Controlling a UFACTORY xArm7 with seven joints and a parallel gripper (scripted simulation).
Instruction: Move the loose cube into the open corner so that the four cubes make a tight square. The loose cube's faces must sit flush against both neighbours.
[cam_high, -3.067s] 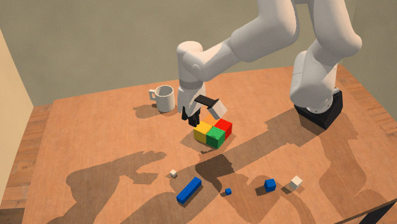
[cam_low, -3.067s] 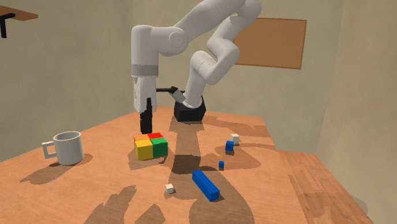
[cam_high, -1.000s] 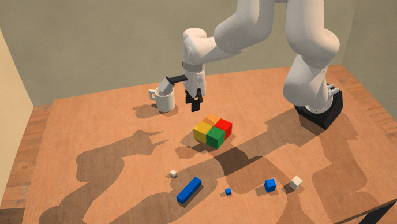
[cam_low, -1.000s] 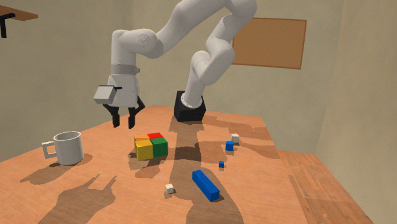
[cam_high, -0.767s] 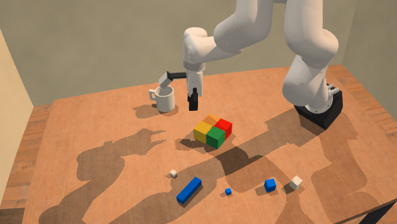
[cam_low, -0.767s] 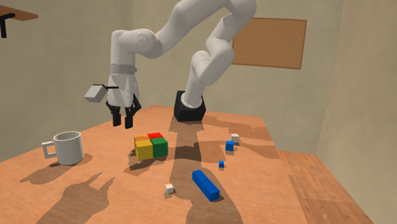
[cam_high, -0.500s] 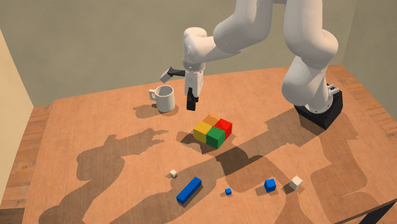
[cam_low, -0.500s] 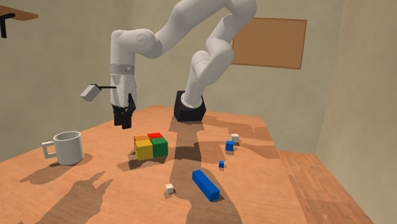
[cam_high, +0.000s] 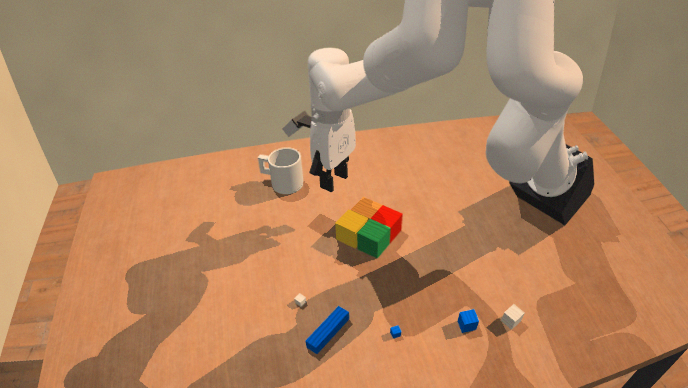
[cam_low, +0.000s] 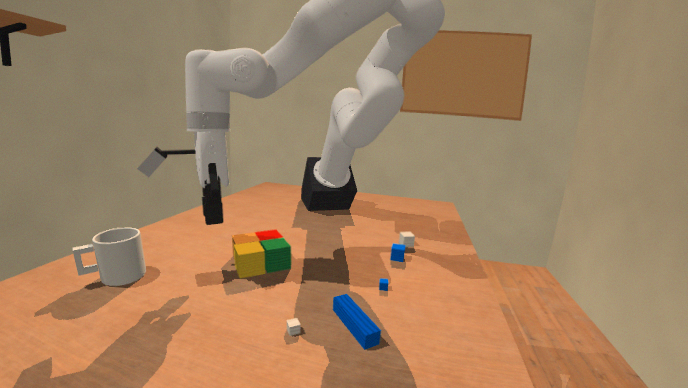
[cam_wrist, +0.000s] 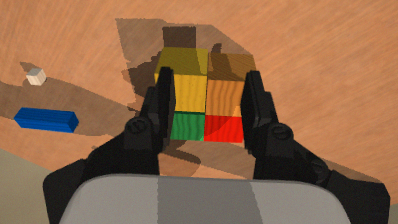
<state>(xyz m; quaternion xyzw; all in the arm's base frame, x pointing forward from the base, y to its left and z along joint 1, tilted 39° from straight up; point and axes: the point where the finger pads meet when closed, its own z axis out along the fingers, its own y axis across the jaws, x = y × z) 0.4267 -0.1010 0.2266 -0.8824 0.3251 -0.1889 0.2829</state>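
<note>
Four cubes sit together in a tight square on the table: yellow (cam_high: 351, 223) (cam_low: 248, 257) (cam_wrist: 189, 90), orange (cam_high: 366, 206) (cam_low: 244, 238) (cam_wrist: 225, 95), red (cam_high: 388, 215) (cam_low: 268, 234) (cam_wrist: 223, 128) and green (cam_high: 374, 234) (cam_low: 276, 252) (cam_wrist: 187, 126). Their faces touch with no visible gap. My gripper (cam_high: 334, 181) (cam_low: 213, 215) (cam_wrist: 209, 86) hangs in the air behind and above the square, on the orange and yellow side, between it and the mug. Its fingers stand half apart with nothing between them.
A white mug (cam_high: 286, 172) (cam_low: 120, 257) stands close to the gripper. Nearer the front lie a long blue bar (cam_high: 327, 329) (cam_low: 356, 320) (cam_wrist: 46, 120), a small white cube (cam_high: 300, 300) (cam_low: 294, 326), two blue cubes (cam_high: 468, 320) (cam_high: 395, 331) and a white cube (cam_high: 513, 316).
</note>
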